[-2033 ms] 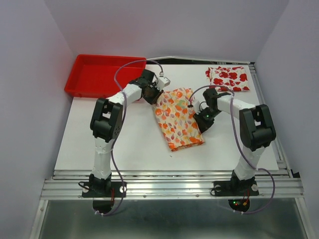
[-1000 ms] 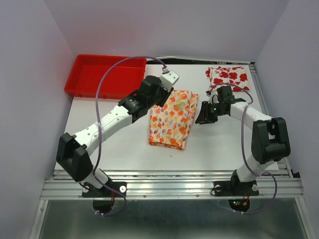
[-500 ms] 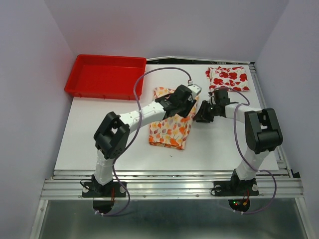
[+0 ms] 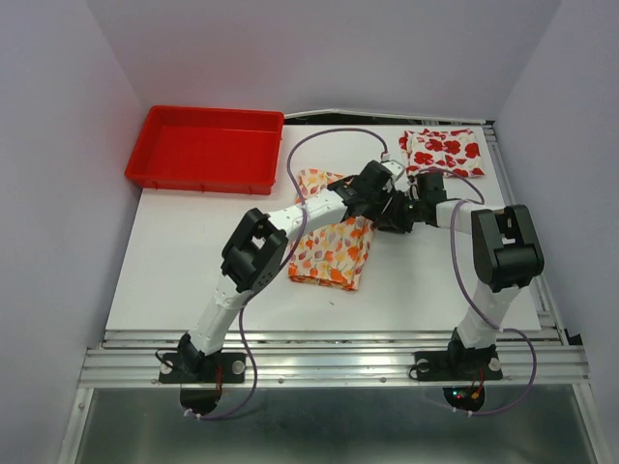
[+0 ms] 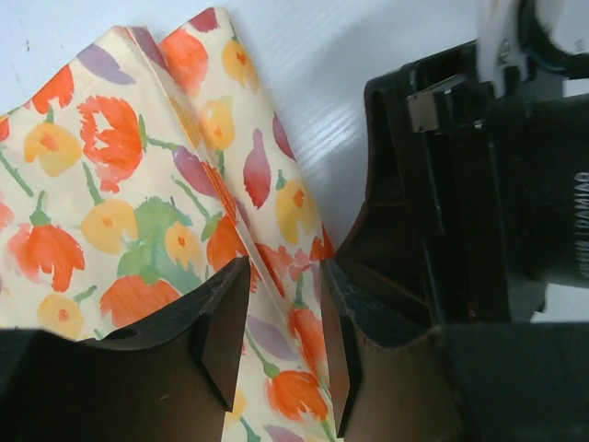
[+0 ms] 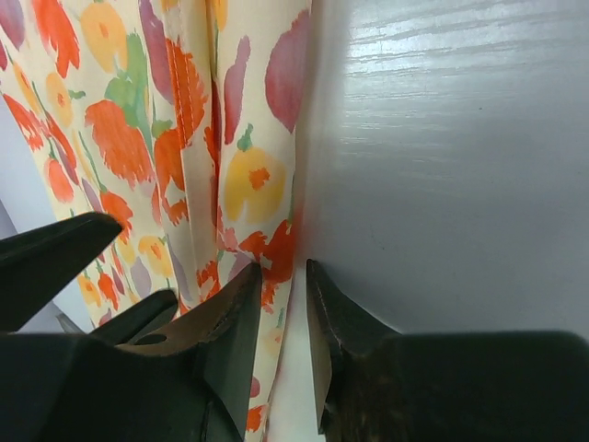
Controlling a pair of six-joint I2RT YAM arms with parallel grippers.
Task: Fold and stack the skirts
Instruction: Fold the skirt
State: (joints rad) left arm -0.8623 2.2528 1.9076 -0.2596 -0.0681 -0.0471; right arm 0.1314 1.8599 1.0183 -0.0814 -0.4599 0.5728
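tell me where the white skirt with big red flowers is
In the top view, the white cloth skirt with big red flowers lies at the far right corner of the white table, level with the red plastic tray at far left.

The left gripper (image 4: pixel 384 196) and right gripper (image 4: pixel 395 218) crowded together at the right edge of the cream skirt (image 4: pixel 329 251), each blocking the other. Open table (image 4: pixel 184 261) lay left and near; the tray (image 4: pixel 203 145) and flowered skirt (image 4: pixel 443 150) occupied the far 2 corners.
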